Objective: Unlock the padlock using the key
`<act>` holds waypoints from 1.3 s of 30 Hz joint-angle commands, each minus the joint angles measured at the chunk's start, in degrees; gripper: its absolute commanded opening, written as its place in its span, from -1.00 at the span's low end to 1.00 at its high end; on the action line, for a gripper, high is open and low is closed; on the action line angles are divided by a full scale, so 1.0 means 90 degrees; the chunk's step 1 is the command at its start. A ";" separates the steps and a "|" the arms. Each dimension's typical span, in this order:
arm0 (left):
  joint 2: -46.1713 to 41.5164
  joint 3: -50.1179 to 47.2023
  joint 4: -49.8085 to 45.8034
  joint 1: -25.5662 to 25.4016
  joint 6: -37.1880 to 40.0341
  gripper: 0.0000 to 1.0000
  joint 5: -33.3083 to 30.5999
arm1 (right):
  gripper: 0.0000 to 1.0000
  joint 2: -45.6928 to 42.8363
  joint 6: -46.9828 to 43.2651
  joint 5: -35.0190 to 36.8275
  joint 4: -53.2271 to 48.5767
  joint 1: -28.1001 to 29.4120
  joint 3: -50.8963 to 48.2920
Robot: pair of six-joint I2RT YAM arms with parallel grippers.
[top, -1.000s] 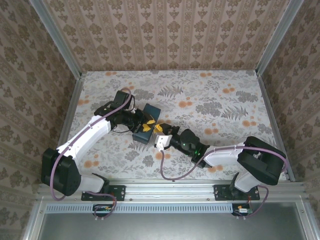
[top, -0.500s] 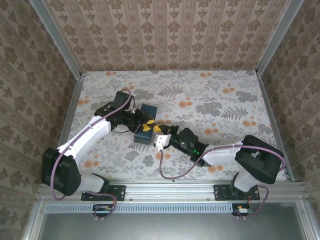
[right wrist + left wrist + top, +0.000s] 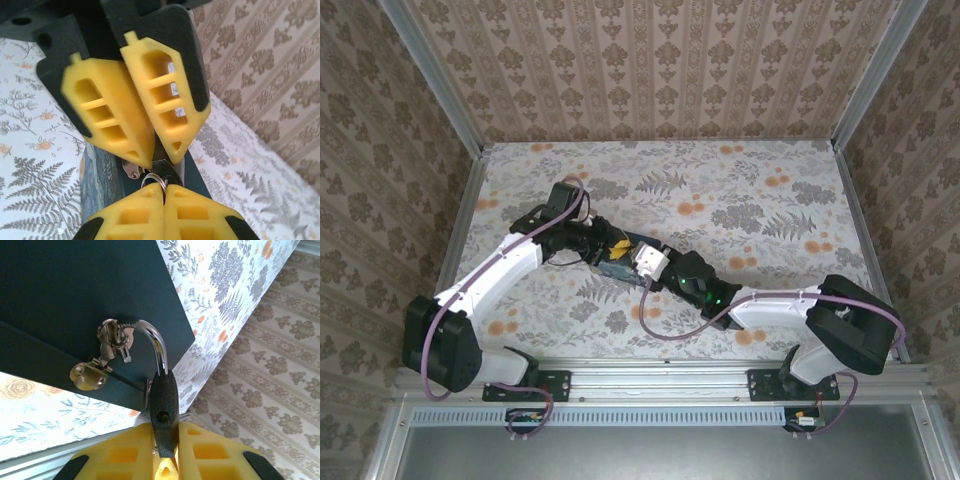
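The small black padlock (image 3: 163, 400) hangs by its metal shackle (image 3: 155, 337) from the clasp of a dark-blue box (image 3: 75, 285). My left gripper (image 3: 165, 440) is shut on the padlock's body. In the right wrist view the padlock (image 3: 169, 169) sits just beyond my right gripper (image 3: 164, 192), which is shut with a small metal key ring (image 3: 152, 179) pinched at its fingertips. The key's blade is hidden between the pads and the padlock. The left gripper's yellow fingers (image 3: 115, 115) face mine from above. From the top view, both grippers (image 3: 616, 244) (image 3: 630, 256) meet over the box (image 3: 616, 266).
A brass latch (image 3: 89, 376) sits on the box edge beside the shackle. The floral table (image 3: 750, 200) is walled by patterned panels with metal rails (image 3: 465, 215) on three sides. Open floor lies behind and to the right of the box.
My right gripper has pushed forward to the padlock and shut at it. The box has turned a good way under the two grippers. The left gripper still holds the padlock.
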 commanded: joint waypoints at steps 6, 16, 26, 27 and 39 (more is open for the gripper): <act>0.0058 0.0156 0.0174 0.0251 0.0416 -0.19 0.0268 | -0.95 -0.0225 0.0907 0.0126 -0.1961 -0.0250 0.0568; -0.0372 -0.0031 -0.0782 0.1271 0.2233 -0.12 0.0005 | -0.31 -0.0794 0.1434 -0.1441 -0.3304 -0.1155 0.0969; 0.0594 0.0354 -0.0551 0.1276 0.3962 -0.15 -0.1093 | 0.00 -0.0870 0.0944 -0.2996 -0.4052 -0.1541 0.1489; 0.0626 0.0398 -0.0479 0.1284 0.3975 -0.15 -0.1096 | 0.02 -0.0824 0.0635 -0.2963 -0.4057 -0.1521 0.1500; 0.0881 0.1225 -0.1126 0.1383 0.4628 -0.14 -0.1094 | 0.15 0.0314 -0.1995 -0.2941 -0.4098 -0.1498 0.2388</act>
